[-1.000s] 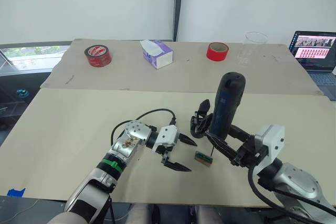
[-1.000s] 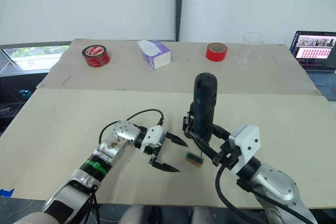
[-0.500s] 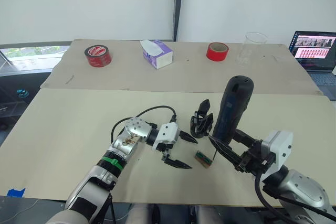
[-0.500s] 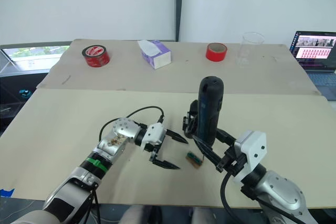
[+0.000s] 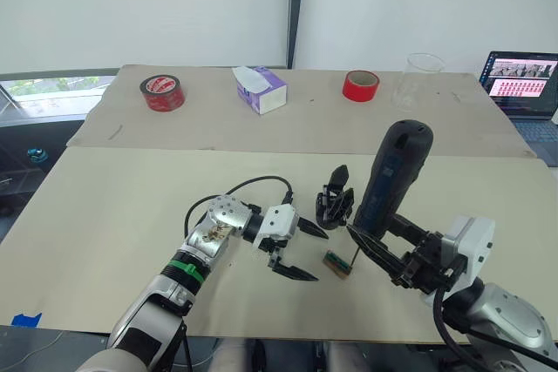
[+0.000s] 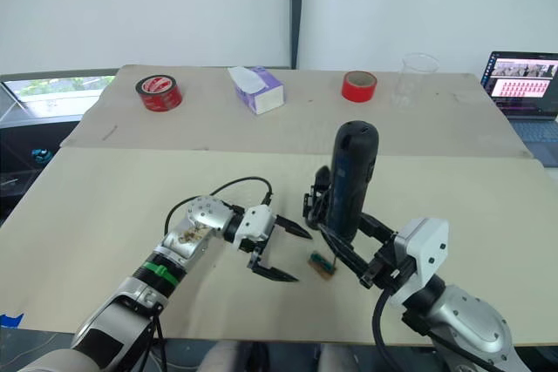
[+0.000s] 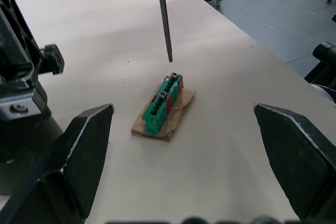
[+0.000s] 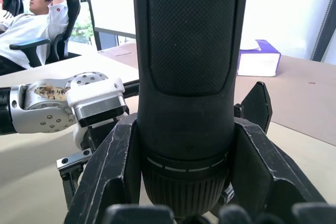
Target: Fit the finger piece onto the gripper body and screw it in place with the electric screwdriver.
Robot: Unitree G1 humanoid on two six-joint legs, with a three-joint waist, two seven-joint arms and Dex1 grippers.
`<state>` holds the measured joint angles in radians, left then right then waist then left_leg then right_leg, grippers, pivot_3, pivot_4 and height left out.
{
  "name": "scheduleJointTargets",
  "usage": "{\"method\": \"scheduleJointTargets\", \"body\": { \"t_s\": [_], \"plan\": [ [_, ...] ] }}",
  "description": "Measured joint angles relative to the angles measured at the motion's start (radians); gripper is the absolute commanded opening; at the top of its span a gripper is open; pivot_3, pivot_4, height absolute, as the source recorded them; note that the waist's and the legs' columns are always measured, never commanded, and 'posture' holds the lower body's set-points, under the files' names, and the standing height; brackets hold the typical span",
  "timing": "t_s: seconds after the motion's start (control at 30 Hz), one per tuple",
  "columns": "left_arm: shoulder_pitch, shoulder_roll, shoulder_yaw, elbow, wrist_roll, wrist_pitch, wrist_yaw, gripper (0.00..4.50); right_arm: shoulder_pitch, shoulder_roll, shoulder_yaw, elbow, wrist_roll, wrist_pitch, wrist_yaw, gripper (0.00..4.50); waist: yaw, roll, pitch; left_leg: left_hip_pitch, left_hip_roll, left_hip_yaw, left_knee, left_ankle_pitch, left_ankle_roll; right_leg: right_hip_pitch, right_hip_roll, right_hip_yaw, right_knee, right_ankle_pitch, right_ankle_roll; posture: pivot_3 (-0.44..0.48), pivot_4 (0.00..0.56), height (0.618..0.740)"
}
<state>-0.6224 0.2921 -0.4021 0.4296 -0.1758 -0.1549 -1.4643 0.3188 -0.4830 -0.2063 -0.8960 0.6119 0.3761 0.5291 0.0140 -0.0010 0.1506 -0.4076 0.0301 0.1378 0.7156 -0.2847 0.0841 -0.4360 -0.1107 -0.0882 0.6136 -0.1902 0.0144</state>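
Observation:
The electric screwdriver stands tilted over the table, with my right gripper shut around its lower barrel. Its thin bit hangs just above a small green-and-brown block. The gripper body, a chunky black block with one pointed finger sticking up, sits on the table just left of the screwdriver. My left gripper is open and low over the table, its two fingers pointing towards the green block without touching it. The finger piece is on the gripper body.
On the far table are two red tape rolls, a purple tissue box and a clear cup. A laptop is at the far right. A seated person is in the background.
My right arm has drawn back to the right, and the screwdriver's top now leans further right. The left gripper has not moved and stays open.

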Motion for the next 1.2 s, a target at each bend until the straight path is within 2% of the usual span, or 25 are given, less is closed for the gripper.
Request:
{"method": "scheduleJointTargets", "body": {
  "t_s": [1.2],
  "plan": [
    [-0.001, -0.011, 0.000, 0.003, 0.016, -0.015, -0.001, 4.50, 0.042, -0.012, -0.004, -0.020, 0.039, 0.000, -0.034, 1.90, -0.001, 0.000, 0.000, 0.000, 0.000, 0.000, 0.000, 0.000, 0.000, 0.000, 0.000, 0.000, 0.000, 0.000, 0.000, 0.000, 0.150, 0.740]
  ]
}}
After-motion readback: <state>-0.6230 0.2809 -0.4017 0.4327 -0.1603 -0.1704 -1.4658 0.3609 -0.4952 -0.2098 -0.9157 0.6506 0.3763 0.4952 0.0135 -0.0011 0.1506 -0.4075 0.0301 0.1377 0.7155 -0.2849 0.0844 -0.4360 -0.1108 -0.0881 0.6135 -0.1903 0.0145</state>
